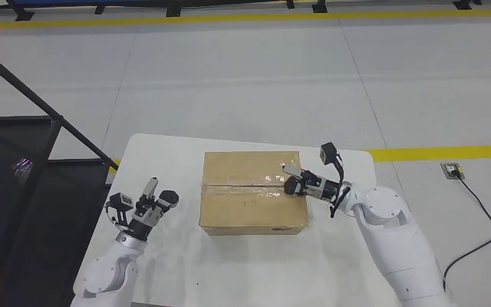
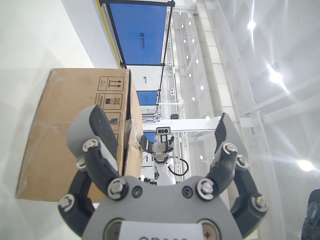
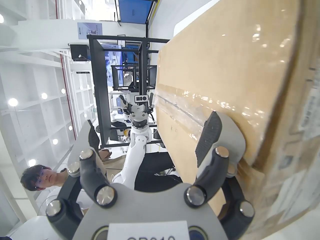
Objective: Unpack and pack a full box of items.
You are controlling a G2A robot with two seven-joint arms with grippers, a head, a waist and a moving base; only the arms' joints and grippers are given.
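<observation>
Left gripper (image 1: 159, 192) over the white table (image 1: 169, 153), fingers spread wide, gripping nothing, apart from the box. Cardboard box (image 1: 253, 196) at table centre, flaps closed and taped (image 1: 245, 184). Right gripper (image 1: 290, 178) at the box's right end, spread wide, one finger (image 3: 212, 136) against the top near the tape seam.
</observation>
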